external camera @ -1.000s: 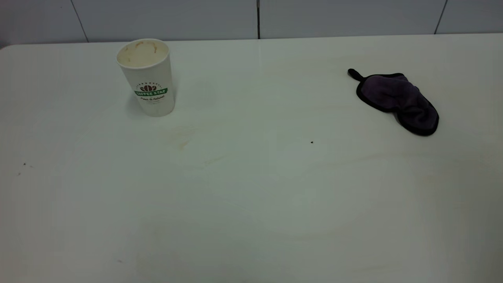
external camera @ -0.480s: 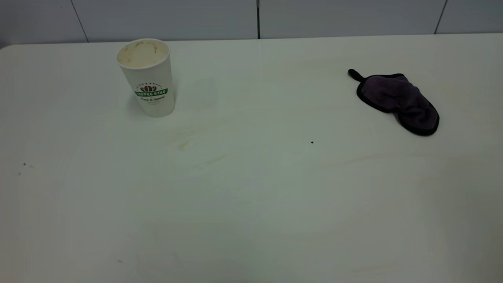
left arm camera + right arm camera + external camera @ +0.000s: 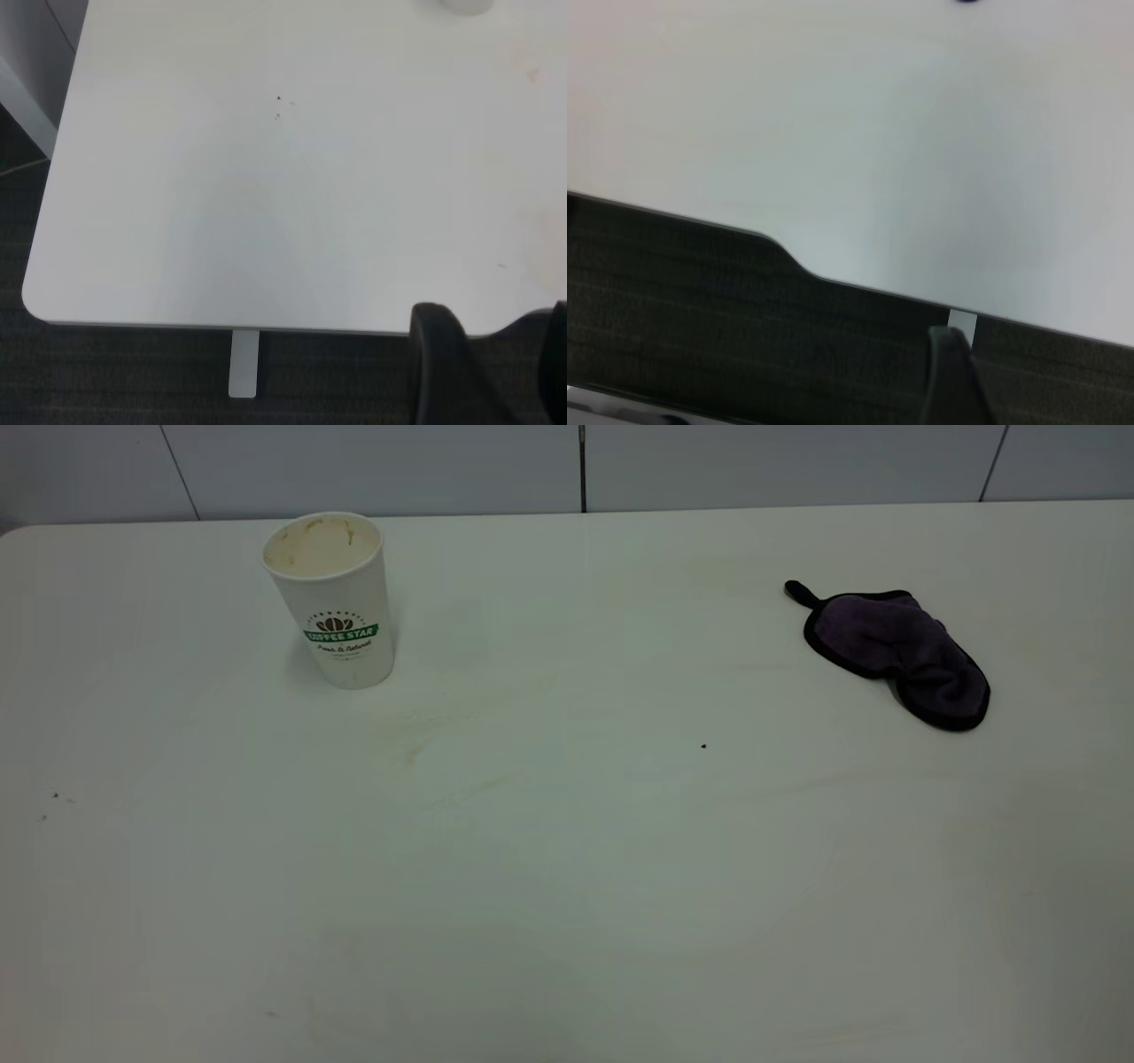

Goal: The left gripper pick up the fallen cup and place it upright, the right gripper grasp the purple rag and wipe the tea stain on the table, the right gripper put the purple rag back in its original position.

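The cup [image 3: 332, 598] stands upright at the back left of the table [image 3: 567, 868], white with a green band and a brown-stained inside. Faint tan smears of the tea stain [image 3: 412, 735] lie just in front of it and to its right. The purple rag [image 3: 899, 655], black-edged, lies crumpled at the back right. Neither gripper shows in the exterior view. In the left wrist view my left gripper [image 3: 496, 372] is open and empty, hanging over the table's near edge [image 3: 266, 329], far from the cup. My right gripper [image 3: 950, 376] also hangs off the near edge [image 3: 859, 288].
A grey panelled wall [image 3: 567, 465] runs behind the table. Tiny dark specks [image 3: 703, 746] dot the tabletop. Dark carpet [image 3: 115, 381] and a white table leg [image 3: 244, 363] show below the rounded corner.
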Motion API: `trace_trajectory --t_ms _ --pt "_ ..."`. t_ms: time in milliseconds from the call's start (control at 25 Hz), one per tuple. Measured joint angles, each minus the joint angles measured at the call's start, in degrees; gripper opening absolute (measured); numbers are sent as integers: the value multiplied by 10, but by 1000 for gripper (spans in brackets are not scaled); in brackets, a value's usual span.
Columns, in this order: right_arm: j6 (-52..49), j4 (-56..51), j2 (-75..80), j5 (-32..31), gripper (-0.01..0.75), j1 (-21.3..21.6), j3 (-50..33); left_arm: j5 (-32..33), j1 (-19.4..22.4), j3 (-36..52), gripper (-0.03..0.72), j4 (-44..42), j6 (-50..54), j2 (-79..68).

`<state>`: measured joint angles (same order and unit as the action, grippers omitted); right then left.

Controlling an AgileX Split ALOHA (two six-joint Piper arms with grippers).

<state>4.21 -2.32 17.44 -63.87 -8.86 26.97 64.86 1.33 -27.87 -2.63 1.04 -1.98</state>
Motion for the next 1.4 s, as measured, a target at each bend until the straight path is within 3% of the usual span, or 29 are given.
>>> trace_trajectory --t_ms 320,680,840,1400 --pt "0 0 -8 0 364 9 0 0 0 0 307 0 0 0" --pt "0 7 -115 -1 227 99 0 0 0 0 307 0 1 0" --pt "0 8 -152 -2 220 119 0 0 0 0 307 0 1 0" --pt "0 8 -184 -4 229 120 0 0 0 0 307 0 1 0"
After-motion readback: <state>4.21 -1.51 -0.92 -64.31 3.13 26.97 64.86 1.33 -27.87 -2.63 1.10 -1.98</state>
